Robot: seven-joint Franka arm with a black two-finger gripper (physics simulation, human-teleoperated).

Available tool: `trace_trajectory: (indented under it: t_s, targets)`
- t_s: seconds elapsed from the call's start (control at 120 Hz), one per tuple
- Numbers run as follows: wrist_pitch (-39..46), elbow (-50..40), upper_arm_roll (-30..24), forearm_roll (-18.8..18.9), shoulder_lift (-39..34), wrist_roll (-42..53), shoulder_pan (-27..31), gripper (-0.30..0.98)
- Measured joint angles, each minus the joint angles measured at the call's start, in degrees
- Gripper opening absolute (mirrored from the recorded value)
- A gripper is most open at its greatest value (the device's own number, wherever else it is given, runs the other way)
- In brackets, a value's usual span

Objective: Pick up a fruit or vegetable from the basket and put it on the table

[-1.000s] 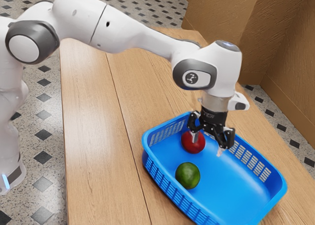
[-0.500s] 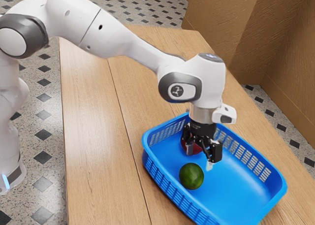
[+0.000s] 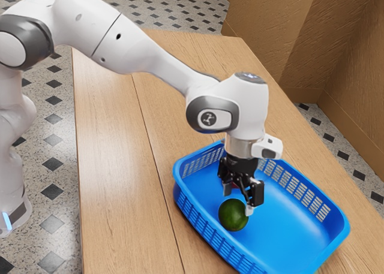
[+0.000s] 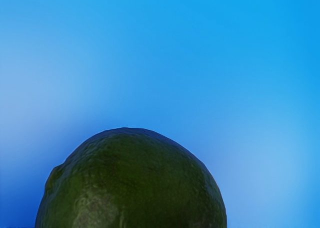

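Observation:
The gripper [image 3: 238, 202] is low inside the blue basket [image 3: 201, 232], its fingers open and apart. A round dark green fruit or vegetable [image 3: 233, 216] rests on the basket floor, right at the fingertips, one of them close to its upper right side in the exterior view. In the wrist view the same green fruit [image 4: 132, 183] looms large at the lower edge, just under the hand. Behind the gripper, the red fruit [image 3: 235, 186] is almost wholly hidden.
The basket's slotted walls [image 3: 303, 196] surround the hand on its sides. A wooden table [image 3: 114, 166] carries the basket and extends toward the exterior view's left and top.
My hand has moved down and toward the exterior view's left, closer to the green fruit and in front of the red one. The green fruit has shifted slightly toward that view's right.

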Motion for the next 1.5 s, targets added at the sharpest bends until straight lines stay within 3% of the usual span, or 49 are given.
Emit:
trace_trajectory:
  t_s: [0.45,1.358,1.5]
  targets:
    - [2.0,-3.4,0.0,-1.8,-1.1,0.6,-0.7,0.69]
    - [5.1,-2.6,-0.1,-4.6,4.0,0.9,0.0,0.69]
    - [5.2,-2.4,-0.1,-4.6,4.0,0.8,-0.1,0.54]
